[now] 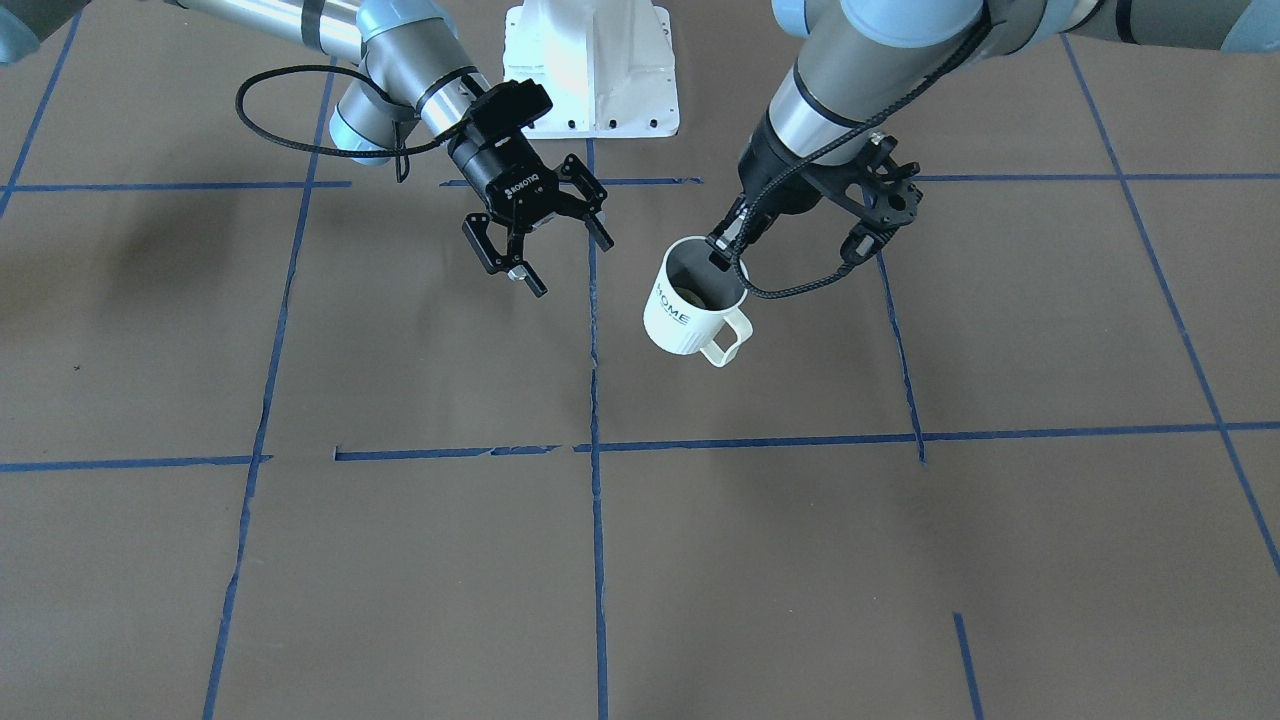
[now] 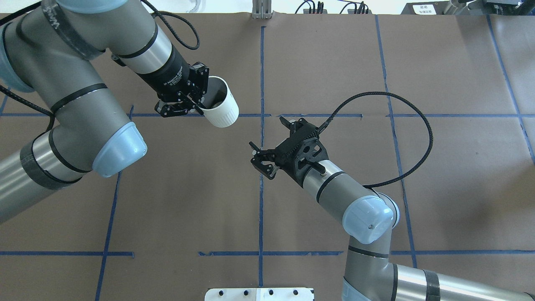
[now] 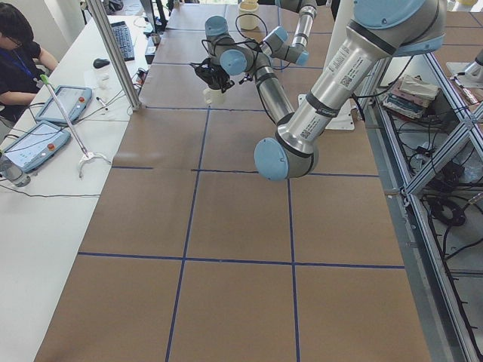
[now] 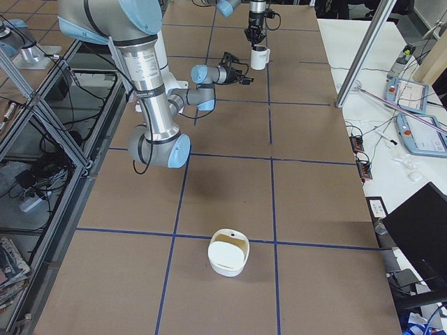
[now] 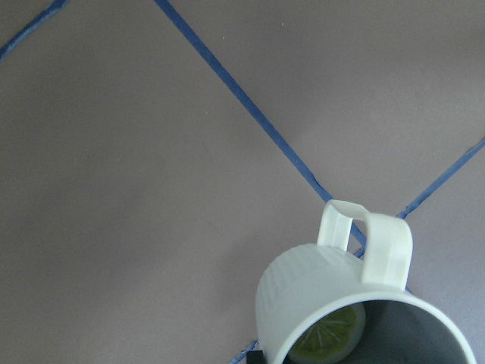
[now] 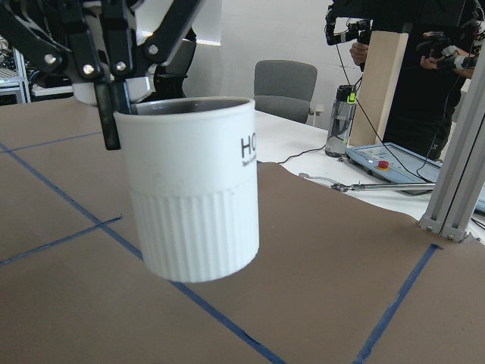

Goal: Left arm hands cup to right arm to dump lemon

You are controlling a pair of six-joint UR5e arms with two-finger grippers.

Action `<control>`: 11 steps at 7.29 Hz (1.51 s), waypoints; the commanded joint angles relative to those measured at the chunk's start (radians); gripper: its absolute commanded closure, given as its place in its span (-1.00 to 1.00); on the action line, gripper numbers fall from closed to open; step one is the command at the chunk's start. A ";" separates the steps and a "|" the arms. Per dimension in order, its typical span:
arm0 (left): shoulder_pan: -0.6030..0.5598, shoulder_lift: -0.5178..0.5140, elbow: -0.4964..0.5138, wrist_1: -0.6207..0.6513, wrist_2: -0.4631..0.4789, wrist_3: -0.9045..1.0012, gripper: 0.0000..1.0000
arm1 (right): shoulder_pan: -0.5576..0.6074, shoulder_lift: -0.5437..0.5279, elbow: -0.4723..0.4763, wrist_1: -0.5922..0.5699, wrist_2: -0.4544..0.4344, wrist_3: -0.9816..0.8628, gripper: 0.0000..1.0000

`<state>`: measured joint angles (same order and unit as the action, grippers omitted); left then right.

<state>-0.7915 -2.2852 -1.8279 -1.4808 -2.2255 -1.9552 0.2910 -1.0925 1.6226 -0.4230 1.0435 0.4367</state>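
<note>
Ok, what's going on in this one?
The left gripper is pinching the cup by its rim, one finger inside, and holds it slightly tilted above the table. The lemon lies in the bottom of the cup. The right gripper is open and empty, apart from the cup and pointed toward it. The handover has not happened yet, and nothing has been dumped.

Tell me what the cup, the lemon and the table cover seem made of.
The cup looks like glazed ceramic: smooth white wall, moulded ribs, thick rim, satin finish; plastic not excluded. The lemon shows pale radial segments like a slice; real or fake, cannot tell. The table cover is a matte brown sheet, likely paper, crossed by blue tape.
</note>
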 commanded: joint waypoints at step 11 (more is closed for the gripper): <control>0.126 -0.091 0.067 -0.024 0.024 -0.060 1.00 | -0.007 0.005 -0.003 0.000 -0.002 -0.027 -0.97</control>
<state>-0.6707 -2.3743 -1.7616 -1.5019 -2.2018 -2.0146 0.2843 -1.0863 1.6199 -0.4234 1.0429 0.4095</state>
